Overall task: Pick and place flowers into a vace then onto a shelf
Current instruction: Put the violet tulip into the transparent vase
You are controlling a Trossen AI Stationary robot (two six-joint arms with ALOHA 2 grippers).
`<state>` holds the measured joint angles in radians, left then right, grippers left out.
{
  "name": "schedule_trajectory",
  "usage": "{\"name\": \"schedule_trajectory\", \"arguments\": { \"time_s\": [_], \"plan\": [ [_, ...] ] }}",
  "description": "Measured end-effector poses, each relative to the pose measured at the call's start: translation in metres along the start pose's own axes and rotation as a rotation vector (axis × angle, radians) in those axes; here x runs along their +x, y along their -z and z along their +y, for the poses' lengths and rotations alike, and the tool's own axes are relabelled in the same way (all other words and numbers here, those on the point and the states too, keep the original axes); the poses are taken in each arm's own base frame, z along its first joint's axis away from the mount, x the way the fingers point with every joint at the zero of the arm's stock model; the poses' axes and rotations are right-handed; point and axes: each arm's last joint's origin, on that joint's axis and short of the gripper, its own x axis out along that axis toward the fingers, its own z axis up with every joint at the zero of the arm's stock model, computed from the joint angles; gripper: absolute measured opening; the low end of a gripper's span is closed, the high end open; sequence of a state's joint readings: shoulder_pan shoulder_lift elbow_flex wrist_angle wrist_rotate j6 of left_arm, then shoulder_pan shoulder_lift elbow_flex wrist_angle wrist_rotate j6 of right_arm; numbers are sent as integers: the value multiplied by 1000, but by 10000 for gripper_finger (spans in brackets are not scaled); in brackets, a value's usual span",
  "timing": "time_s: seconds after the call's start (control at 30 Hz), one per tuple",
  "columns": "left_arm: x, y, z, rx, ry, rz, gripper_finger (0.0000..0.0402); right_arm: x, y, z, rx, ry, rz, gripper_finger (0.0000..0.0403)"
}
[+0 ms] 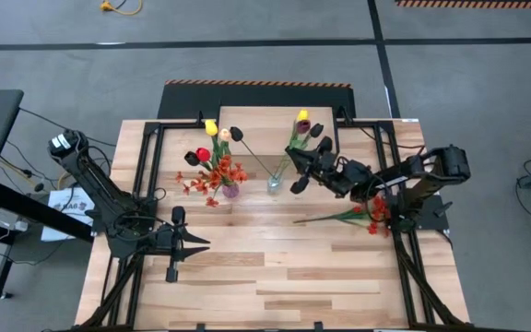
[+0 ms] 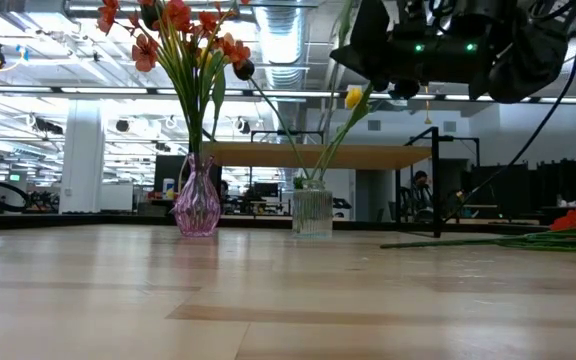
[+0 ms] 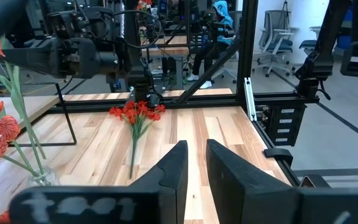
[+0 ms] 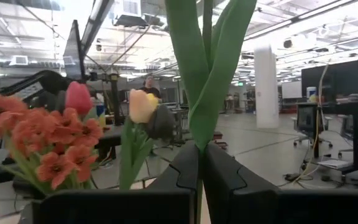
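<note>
A pink vase (image 1: 231, 191) holds several flowers (image 1: 218, 166). Right of it stands a clear vase (image 1: 273, 184) with a dark-headed tulip (image 1: 237, 135) leaning toward the far left. My right gripper (image 1: 295, 155) hangs above the clear vase, shut on a green tulip stem (image 4: 204, 74) that slants up from the vase's mouth toward a dark head. An orange-red spray (image 1: 369, 218) lies flat on the table at the right. The shelf (image 1: 265, 120) stands at the far edge. My left gripper (image 1: 201, 244) waits at the near left, shut but for a narrow slit and holding nothing. My right gripper pinches the tulip's stem where its long leaves sheathe it (image 4: 199, 134), between the two fingers. The fingers come in about level from the table's right and lie across the stem. The leaves rise above the fingers and the stem slants down toward the clear vase (image 2: 312, 212).
Black frame rails (image 1: 146, 175) run along the table's left and right sides and across its far edge. The wooden tabletop (image 1: 275, 277) is bare in front of the vases. People sit at desks in the room beyond.
</note>
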<state>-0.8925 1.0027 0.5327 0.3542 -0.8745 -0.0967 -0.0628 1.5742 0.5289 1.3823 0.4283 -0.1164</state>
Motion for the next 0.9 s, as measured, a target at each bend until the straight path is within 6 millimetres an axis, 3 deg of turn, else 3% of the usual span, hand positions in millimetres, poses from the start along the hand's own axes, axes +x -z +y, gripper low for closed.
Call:
{"name": "schedule_trajectory", "arguments": {
  "time_s": [0.4,0.9],
  "plan": [
    [0,0,0,0,0,0,45,16,21,1,9,22,30,1],
    [0,0,0,1,0,1,45,22,26,4,-14,15,76,11]
  ]
}}
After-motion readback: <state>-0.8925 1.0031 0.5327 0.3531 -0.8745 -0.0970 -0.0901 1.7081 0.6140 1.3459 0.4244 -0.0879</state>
